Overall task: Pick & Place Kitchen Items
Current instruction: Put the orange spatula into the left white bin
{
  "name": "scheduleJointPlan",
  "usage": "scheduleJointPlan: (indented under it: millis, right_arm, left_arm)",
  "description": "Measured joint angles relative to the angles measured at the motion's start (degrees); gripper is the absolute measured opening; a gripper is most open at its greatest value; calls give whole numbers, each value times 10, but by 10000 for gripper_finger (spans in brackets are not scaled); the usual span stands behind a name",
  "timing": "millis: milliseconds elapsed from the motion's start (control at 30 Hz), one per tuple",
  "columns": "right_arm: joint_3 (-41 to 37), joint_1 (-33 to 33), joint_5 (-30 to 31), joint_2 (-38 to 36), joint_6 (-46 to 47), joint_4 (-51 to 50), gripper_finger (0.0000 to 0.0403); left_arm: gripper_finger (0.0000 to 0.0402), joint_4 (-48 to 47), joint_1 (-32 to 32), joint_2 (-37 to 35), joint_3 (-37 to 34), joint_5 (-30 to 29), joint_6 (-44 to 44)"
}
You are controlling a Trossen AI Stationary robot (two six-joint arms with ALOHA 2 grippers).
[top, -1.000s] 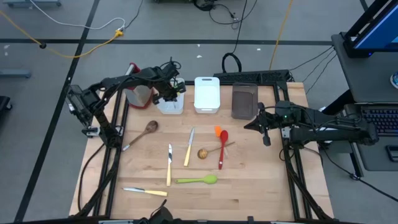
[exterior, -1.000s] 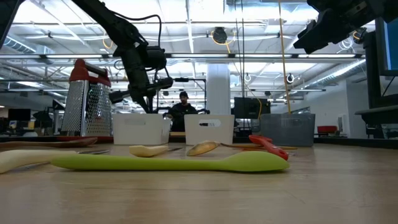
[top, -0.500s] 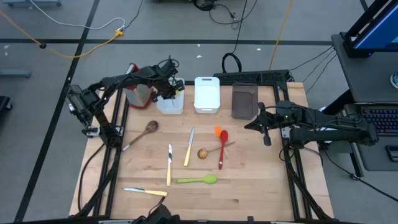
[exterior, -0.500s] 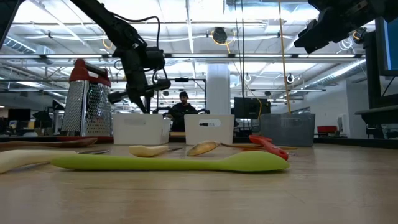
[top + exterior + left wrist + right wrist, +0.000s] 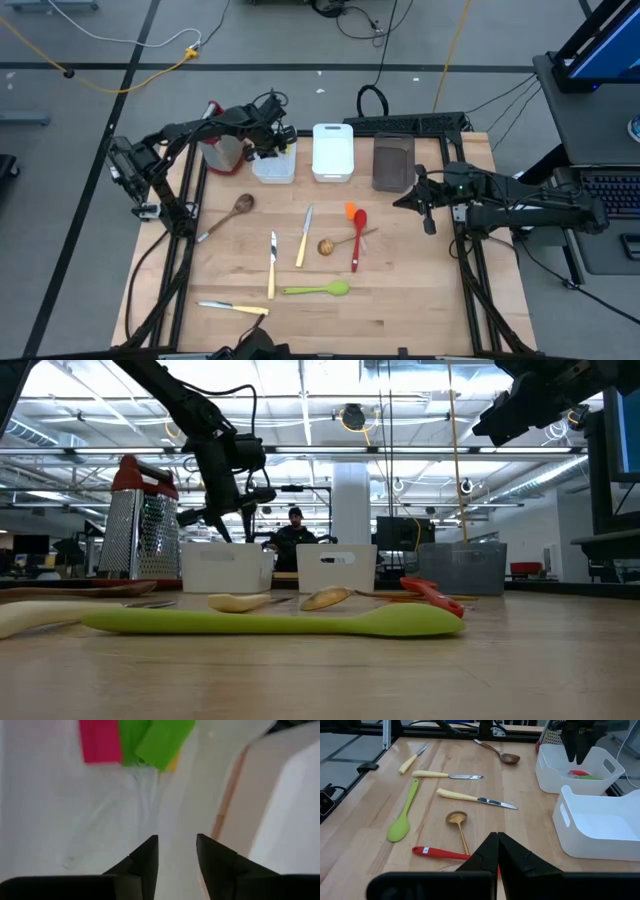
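My left gripper (image 5: pixel 177 840) hangs open over the left white bin (image 5: pixel 275 168), fingers pointing steeply down, with nothing between them. In that bin lie red (image 5: pixel 100 742), green (image 5: pixel 162 740) and yellow (image 5: pixel 173 765) spatulas. On the table lie a green spoon (image 5: pixel 318 290), a red spoon (image 5: pixel 357 240), an orange spatula (image 5: pixel 350 211), a wooden spoon, a small gold ladle and three cream-handled knives (image 5: pixel 305 236) (image 5: pixel 272 263) (image 5: pixel 233 308). My right gripper (image 5: pixel 400 202) waits shut above the table's right side.
A second white bin (image 5: pixel 333 152) and a dark bin (image 5: pixel 392 163) stand in a row along the far edge. A steel grater with a red top (image 5: pixel 222 150) stands left of the left bin. A person (image 5: pixel 295 530) shows in the room beyond the table.
My left gripper has opened over the left white bin while staying in place.
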Motion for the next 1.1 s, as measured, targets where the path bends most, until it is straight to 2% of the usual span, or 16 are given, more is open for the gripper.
scheduleJointPlan:
  millis: [267,433,567,933,1100]
  right_arm:
    - [0,0,1,0,4,0,0]
    - [0,0,6,-3,1,-1,0]
    - [0,-3,42,-20,-4,-14,0]
    - [0,-12,45,-94,11,-37,0]
    - [0,-12,45,-108,26,-46,0]
  left_arm:
    - [140,14,-17,-54,0,21,1]
    - [141,15,-61,-100,0,14,29]
    - [141,12,-108,-127,0,9,50]
    - [141,15,-255,-145,0,-84,45]
    - [141,49,-324,-145,0,-144,59]
